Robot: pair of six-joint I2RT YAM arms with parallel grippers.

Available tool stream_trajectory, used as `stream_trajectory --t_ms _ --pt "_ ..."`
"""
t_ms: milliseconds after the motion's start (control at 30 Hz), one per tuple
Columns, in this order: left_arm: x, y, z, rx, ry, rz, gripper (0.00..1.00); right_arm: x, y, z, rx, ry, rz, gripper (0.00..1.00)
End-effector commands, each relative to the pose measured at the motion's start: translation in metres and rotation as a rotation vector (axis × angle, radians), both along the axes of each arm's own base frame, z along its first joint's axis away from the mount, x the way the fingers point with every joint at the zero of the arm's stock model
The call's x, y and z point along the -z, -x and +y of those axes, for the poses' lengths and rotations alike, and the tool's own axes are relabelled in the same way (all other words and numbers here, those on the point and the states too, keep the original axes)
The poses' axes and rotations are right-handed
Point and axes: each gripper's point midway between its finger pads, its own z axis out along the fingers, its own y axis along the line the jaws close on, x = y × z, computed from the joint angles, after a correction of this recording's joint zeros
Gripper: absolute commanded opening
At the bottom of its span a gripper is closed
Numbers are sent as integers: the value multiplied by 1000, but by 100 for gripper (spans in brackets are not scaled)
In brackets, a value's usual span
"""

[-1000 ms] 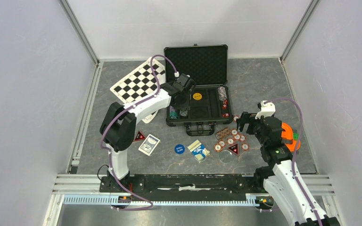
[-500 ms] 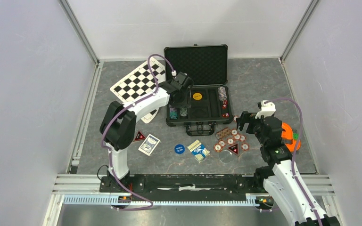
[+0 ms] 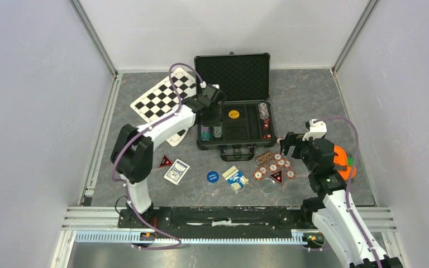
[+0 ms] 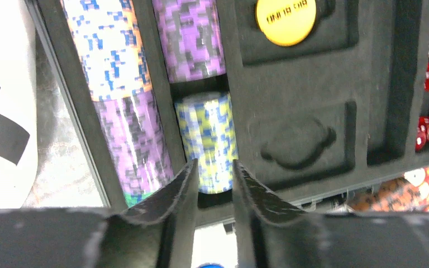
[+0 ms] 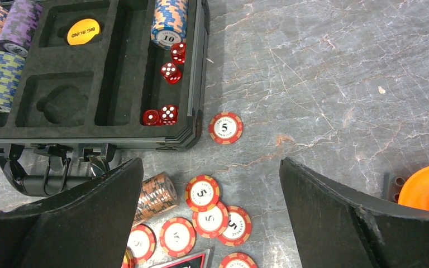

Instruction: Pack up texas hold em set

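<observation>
The black case (image 3: 232, 72) lies open, its foam tray holding chip stacks, a yellow dealer button (image 3: 233, 114) and red dice (image 5: 167, 114). My left gripper (image 3: 213, 111) hovers over the tray's left side; in the left wrist view its jaws (image 4: 215, 167) are a little apart and empty, just above a blue-yellow chip stack (image 4: 206, 139). My right gripper (image 3: 288, 148) is wide open and empty above loose red chips (image 5: 218, 215) and a brown chip stack (image 5: 155, 195) in front of the case. One red chip (image 5: 225, 128) lies by the case's corner.
A blue dealer button (image 3: 213, 176), a card deck, a blue packet of cream sticks and two black triangle cards (image 3: 164, 162) (image 3: 277, 177) lie on the table before the case. A checkered board (image 3: 162, 97) lies at the left. An orange object (image 3: 343, 162) sits by my right arm.
My left gripper has risen a little over the case tray, its arm swinging left. The right arm has not moved.
</observation>
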Motion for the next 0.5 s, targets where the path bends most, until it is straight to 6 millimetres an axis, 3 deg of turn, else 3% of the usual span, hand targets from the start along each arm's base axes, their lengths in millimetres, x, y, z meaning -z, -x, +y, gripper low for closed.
stream_trajectory --t_ms 0,167,300,467 --pt "-31 29 -6 15 88 -39 28 -4 0 4 -15 -12 -21 98" --pt "-18 57 -1 16 115 -6 19 -2 1 5 -19 -20 -17 98" --pt "-5 60 -1 23 105 19 7 0 2 5 -17 -21 -12 98" --pt "1 56 -6 29 113 10 2 -1 2 5 -19 -18 -16 98"
